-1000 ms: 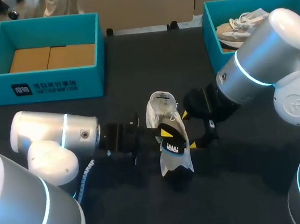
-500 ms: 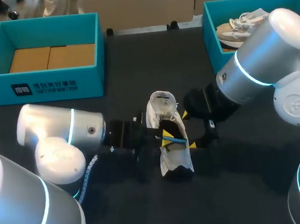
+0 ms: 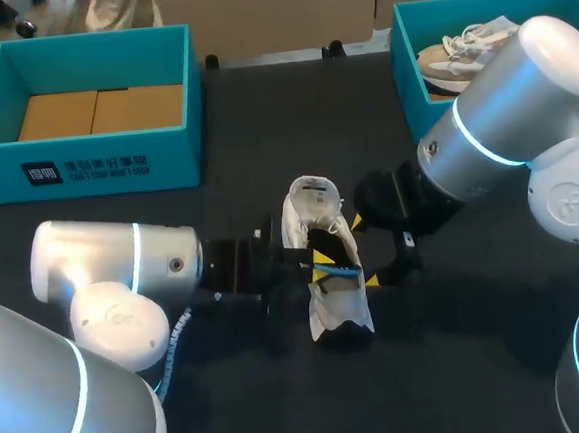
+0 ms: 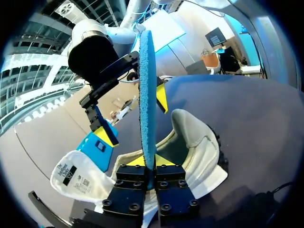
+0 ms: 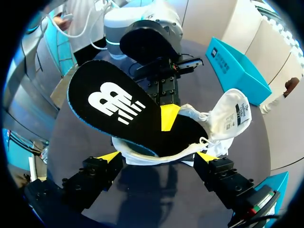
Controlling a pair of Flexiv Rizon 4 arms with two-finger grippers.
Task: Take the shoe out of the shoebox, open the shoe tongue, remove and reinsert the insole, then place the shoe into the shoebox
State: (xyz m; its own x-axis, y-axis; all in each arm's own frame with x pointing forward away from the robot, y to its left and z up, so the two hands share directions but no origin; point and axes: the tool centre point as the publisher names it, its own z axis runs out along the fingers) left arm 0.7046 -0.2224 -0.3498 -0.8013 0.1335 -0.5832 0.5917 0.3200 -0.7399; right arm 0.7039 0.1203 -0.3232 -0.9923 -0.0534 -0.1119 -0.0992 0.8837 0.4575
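A white shoe [image 3: 329, 316] lies at the table's middle with its tongue [image 3: 311, 195] pulled open. My left gripper [image 3: 319, 271] comes in from the left and is shut on the insole [image 3: 338, 270]. In the left wrist view the insole [image 4: 146, 90] stands edge-on and blue above the shut gripper [image 4: 151, 160], over the shoe [image 4: 194, 142]. In the right wrist view the insole [image 5: 114, 102] is black with a white logo, its toe end down in the shoe [image 5: 216, 126]. My right gripper [image 5: 159, 156] stands open, both fingers on the right side of the shoe.
A teal shoebox [image 3: 85, 167] with brown paper inside stands at the back left. Another teal box [image 3: 406, 67] at the back right holds a beige shoe [image 3: 462, 50]. My right arm [image 3: 493, 130] partly hides that box.
My left gripper has closed on the insole. The insole has turned from logo-up to edge-on above the shoe. The right arm has not moved.
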